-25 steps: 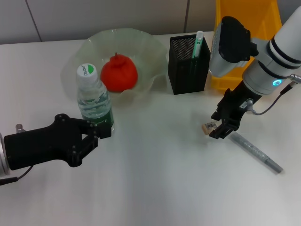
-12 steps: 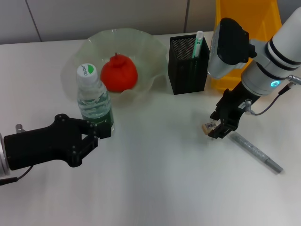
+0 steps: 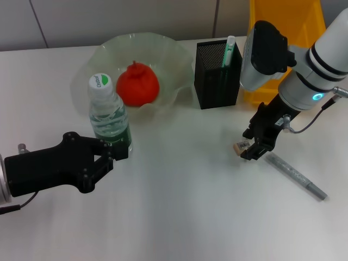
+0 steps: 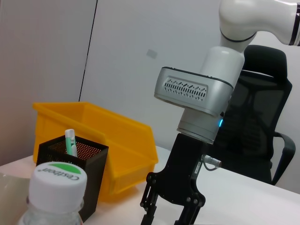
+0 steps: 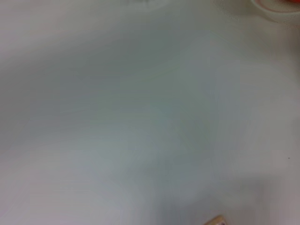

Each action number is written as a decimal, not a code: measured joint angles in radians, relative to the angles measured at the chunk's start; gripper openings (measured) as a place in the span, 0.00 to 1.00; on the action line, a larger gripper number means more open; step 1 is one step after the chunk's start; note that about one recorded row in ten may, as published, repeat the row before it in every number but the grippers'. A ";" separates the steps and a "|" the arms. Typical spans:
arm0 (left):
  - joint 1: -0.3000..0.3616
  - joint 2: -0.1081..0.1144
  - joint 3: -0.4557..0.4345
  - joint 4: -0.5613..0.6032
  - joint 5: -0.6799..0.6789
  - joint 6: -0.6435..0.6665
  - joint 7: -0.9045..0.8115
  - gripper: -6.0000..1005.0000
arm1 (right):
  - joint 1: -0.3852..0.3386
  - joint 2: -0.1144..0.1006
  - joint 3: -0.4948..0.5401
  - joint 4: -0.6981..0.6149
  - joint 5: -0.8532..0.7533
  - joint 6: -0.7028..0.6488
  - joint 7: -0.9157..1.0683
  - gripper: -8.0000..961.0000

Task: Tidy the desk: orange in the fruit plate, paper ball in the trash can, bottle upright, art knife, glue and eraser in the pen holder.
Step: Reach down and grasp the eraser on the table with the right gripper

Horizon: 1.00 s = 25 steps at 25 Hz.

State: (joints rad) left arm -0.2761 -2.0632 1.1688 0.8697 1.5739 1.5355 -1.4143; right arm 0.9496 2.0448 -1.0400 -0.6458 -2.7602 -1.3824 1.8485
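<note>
Right gripper (image 3: pixel 252 148), right of centre in the head view, is lowered to the desk surface (image 3: pixel 179 206) with its fingers straddling the eraser (image 3: pixel 241 145); the small tan block sits at the fingertips, and whether the pads are clenched on it or merely beside it cannot be told from these views. The low, near-vertical posture suits a pick from above, which is judged to be the step in hand. The right wrist view shows mostly bare desk and a sliver of the eraser (image 5: pixel 214 220) at its lower edge.

Just right of and below the gripper lies the art knife (image 3: pixel 296 176), a grey stick flat and slanted toward the lower right corner, not yet collected. The black mesh pen holder (image 3: pixel 217 81) stands at upper centre, well apart from the eraser, and already carries 1 green-and-white stick, probably the glue (image 3: pixel 228 51). A yellow bin (image 3: pixel 285 22) stands behind it at upper right, likely serving as the trash can.

Left gripper (image 3: pixel 109 155), lower left, is held shut above the desk beside the water bottle (image 3: pixel 109 117); the bottle is upright, cap up. The orange (image 3: pixel 137 84) sits inside the translucent fruit plate (image 3: pixel 163 49) at upper left centre
</note>
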 joint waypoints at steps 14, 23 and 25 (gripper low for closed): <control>0.010 0.000 0.000 0.000 0.000 0.000 0.000 0.01 | 0.000 0.005 0.000 0.000 0.003 -0.018 0.000 0.56; 0.012 0.000 0.000 0.000 0.000 0.000 0.000 0.01 | -0.003 0.013 0.000 -0.007 0.004 -0.024 0.005 0.50; 0.013 0.000 0.000 0.000 0.000 0.001 0.000 0.01 | -0.003 0.014 0.001 -0.008 0.004 -0.022 0.007 0.49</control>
State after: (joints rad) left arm -0.2635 -2.0632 1.1689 0.8697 1.5739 1.5363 -1.4143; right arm 0.9464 2.0585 -1.0394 -0.6536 -2.7566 -1.4039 1.8557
